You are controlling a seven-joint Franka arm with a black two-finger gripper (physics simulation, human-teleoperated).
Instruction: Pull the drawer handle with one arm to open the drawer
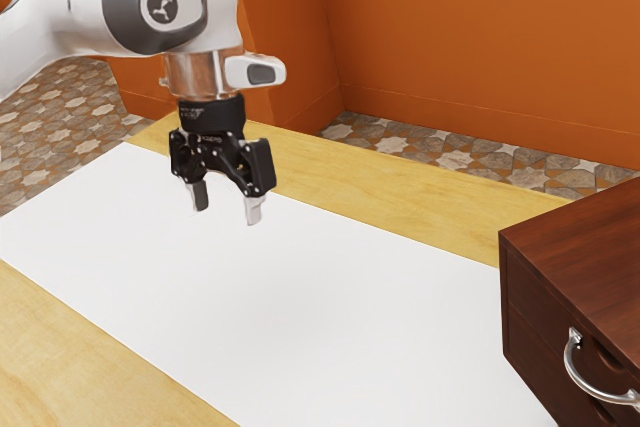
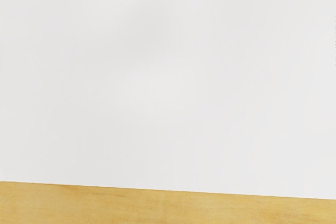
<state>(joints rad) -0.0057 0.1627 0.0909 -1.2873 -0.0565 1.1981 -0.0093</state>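
Pale wood table [image 1: 60, 367], most of its top covered by a white sheet [image 1: 300, 317]. The wrist view looks straight down on that sheet [image 2: 168, 77], with a strip of bare table [image 2: 157, 205] beside it.

White arm [image 1: 90, 7]: enters from the exterior view's upper left, hand pointing down over the sheet, nearer the table's far edge.

Dark reddish wooden cabinet [image 1: 575, 247]: at the table's end toward the exterior view's right, partly cut by the frame. The drawer [image 1: 550, 312] sits in its front face. The front looks flush with the cabinet, so I judge it shut and the pull not begun.

Gripper [image 1: 226, 207]: black, fingers spread, nothing between them. It hangs above the sheet, well apart from the cabinet.

Handle [image 1: 590, 372]: curved metal bar standing off the drawer front with a gap behind it. One end leaves the frame.

Step in hand, my reading: approach to the handle. Notes for doing it well:
- Cross the table toward the cabinet end at the present height or higher, then descend in front of the drawer face, not over the cabinet top.
- Tilt the hand from pointing down toward facing the drawer front, turned so one finger passes on each side of the bar.
- Keep the fingers spread until the bar lies fully between them, then close on its middle, away from the mounts.
- Pull straight out, square to the front. A slanted pull could bind the drawer or slip off the rounded metal.
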